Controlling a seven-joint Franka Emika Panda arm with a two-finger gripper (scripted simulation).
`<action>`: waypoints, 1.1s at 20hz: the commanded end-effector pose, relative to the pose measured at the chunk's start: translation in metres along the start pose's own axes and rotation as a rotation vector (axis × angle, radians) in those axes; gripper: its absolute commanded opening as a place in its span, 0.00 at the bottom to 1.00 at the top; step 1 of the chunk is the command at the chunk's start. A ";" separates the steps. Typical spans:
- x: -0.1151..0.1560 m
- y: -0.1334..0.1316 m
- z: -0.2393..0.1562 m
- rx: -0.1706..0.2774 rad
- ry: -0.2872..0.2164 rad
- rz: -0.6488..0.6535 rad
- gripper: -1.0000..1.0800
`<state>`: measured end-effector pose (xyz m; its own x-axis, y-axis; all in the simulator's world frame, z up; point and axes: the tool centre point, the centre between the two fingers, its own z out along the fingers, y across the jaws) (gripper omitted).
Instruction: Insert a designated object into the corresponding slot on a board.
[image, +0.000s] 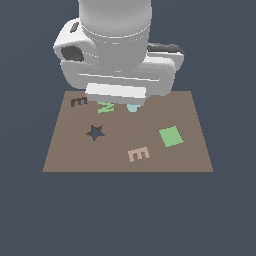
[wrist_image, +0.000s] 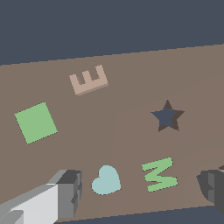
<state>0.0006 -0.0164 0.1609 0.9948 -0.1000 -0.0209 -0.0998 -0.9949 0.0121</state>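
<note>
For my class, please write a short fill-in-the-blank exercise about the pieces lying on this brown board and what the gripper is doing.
1. The tan E block lies on the board beside the green ____.
2. The dark cutout between the E-shaped slot and the tan E block has the shape of a ____.
3. The pale blue piece next to the green M is shaped like a ____.
4. The gripper holds ____.

Missing words: square; star; heart; nothing

Brown board (image: 125, 150) is seen flat under the arm (image: 117, 50). Tan E block (image: 138, 154) is placed near edge, centre. E slot (image: 79, 101) is located far left. Star cutout (image: 95, 132), green M (image: 106, 107), green square (image: 171, 136) and a pale blue piece (image: 132, 108) are visible.
</note>
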 end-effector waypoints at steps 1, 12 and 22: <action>0.001 -0.004 0.003 0.001 0.000 0.037 0.96; 0.015 -0.026 0.028 0.005 0.003 0.307 0.96; 0.044 -0.050 0.060 0.012 0.006 0.671 0.96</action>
<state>0.0427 0.0255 0.1048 0.7568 -0.6536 -0.0083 -0.6535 -0.7569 0.0102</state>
